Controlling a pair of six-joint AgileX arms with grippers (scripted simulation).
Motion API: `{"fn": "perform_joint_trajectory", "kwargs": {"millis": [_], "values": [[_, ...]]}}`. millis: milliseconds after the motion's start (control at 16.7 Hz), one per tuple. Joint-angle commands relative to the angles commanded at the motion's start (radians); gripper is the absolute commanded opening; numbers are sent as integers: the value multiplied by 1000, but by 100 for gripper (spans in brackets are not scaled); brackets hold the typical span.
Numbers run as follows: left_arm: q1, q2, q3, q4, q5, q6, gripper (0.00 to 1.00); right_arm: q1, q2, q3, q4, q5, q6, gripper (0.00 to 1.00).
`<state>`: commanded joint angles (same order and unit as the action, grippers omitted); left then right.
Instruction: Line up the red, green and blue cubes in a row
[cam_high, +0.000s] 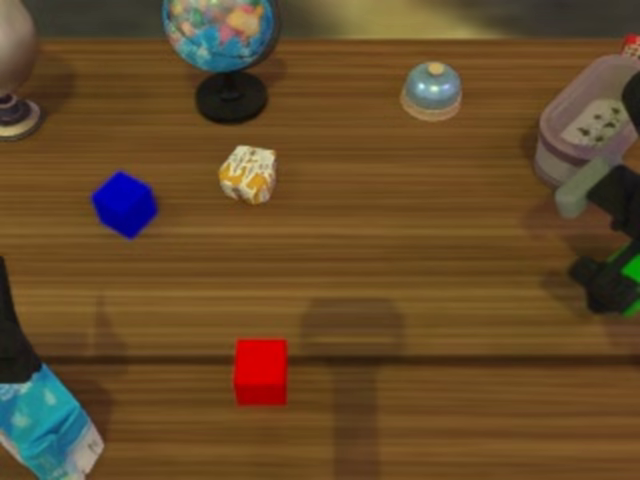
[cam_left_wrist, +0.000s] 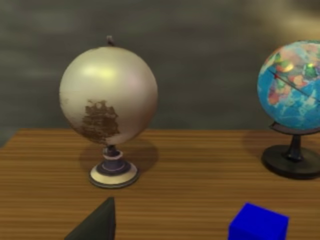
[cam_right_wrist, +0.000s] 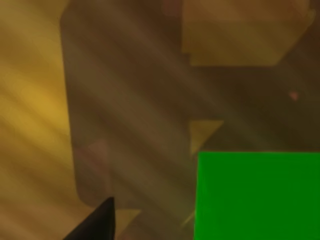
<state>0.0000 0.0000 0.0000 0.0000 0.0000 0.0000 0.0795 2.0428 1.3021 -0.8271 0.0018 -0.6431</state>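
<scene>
At table's right edge: right gripper (cam_high: 612, 282) is sitting over the green cube (cam_high: 630, 280), cube showing between its dark fingers; a firm pinch cannot be told.
Green cube: lying right beside the fingertip (cam_right_wrist: 97, 222) in the right wrist view.
Leftward of it: red cube (cam_high: 261, 371) and blue cube (cam_high: 124, 204) are lying well apart across open wood.
Behind it: lidded container (cam_high: 585, 115) is standing near.
Left arm (cam_high: 15, 345): resting at the table's left edge, a dark fingertip showing.

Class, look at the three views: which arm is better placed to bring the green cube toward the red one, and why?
Right. The right gripper is at the table's right edge with the green cube right by its fingers, filling the lower right corner of its wrist view. The left arm sits at the left edge, nearer the blue cube; the red cube lies between.
</scene>
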Motion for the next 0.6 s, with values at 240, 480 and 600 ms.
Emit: {"fn": "perform_joint_trajectory", "kwargs": {"millis": [240,480,600], "values": [[0,0,0,0,0,0,100,0,26,-37,59,0,0,100],[0,0,0,0,0,0,100,0,26,-37,59,0,0,85],[0,0,0,0,0,0,100,0,26,-37,59,0,0,70]]}}
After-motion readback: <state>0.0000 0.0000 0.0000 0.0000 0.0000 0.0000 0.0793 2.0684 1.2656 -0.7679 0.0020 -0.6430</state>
